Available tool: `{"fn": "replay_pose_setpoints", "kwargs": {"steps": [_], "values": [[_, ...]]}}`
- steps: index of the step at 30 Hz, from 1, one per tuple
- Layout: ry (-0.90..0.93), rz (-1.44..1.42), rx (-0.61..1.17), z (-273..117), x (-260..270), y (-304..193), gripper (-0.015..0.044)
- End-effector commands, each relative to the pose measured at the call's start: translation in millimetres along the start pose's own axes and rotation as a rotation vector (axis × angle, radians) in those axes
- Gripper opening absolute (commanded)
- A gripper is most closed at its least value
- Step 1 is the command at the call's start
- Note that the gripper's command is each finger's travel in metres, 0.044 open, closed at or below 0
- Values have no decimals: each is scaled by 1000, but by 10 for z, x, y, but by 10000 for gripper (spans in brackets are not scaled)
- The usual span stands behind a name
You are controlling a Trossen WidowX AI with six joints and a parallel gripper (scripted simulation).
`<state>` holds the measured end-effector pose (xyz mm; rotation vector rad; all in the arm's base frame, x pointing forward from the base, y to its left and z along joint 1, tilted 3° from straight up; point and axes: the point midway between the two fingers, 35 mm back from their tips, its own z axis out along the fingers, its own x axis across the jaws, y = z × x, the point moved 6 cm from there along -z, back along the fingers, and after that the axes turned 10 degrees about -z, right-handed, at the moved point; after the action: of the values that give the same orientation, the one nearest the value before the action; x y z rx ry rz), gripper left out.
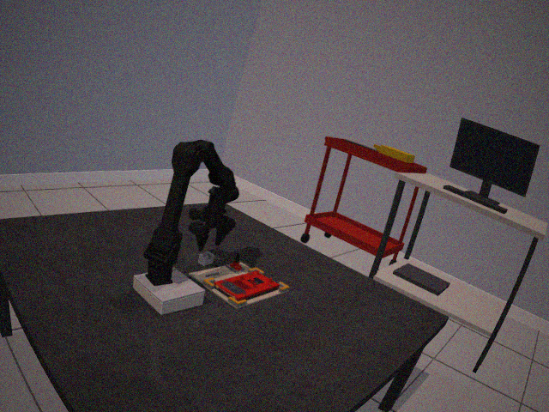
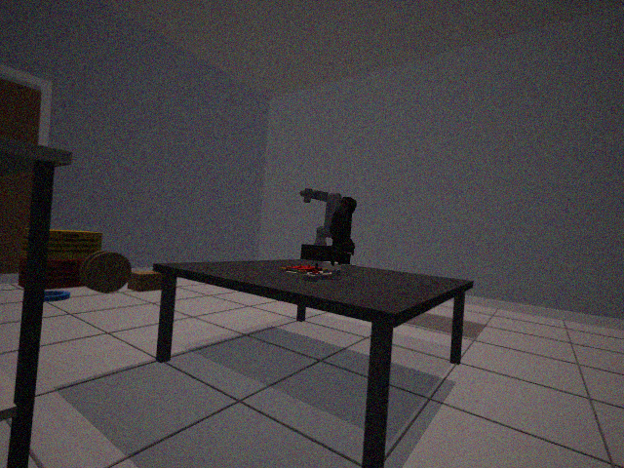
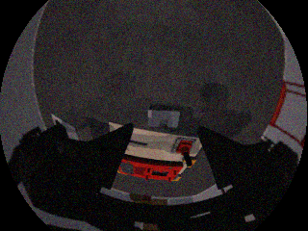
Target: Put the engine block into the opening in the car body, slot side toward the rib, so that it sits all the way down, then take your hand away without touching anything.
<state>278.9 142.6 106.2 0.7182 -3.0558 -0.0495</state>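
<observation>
The grey engine block (image 1: 205, 257) (image 3: 164, 117) sits on the table just beyond the board's edge. My gripper (image 1: 209, 247) (image 3: 166, 127) is open and empty, pointing down above the block; in the wrist view the block shows just beyond the gap between the fingertips. The red car body (image 1: 226, 288) (image 3: 140, 170) lies flat on the pale board, with dark recesses in its top. The rib and the block's slot side are too small and dim to make out. In the exterior view the block cannot be made out.
The pale board (image 1: 264, 300) (image 3: 161, 150) has yellow corner pieces around the car body. A small red piece with a black upright knob (image 1: 236, 266) (image 3: 185, 146) stands on the board near the block. The white arm base (image 1: 171, 297) is beside the board. The red cart (image 1: 354, 231) stands beyond the table.
</observation>
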Motion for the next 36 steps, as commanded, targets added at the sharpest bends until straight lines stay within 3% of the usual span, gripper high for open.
{"fn": "replay_pose_setpoints", "kwargs": {"steps": [1, 28, 36], "values": [[7, 1, -5, 76, 15, 13, 440], [7, 1, -5, 467, 19, 11, 440], [7, 1, -5, 467, 19, 11, 230]]}}
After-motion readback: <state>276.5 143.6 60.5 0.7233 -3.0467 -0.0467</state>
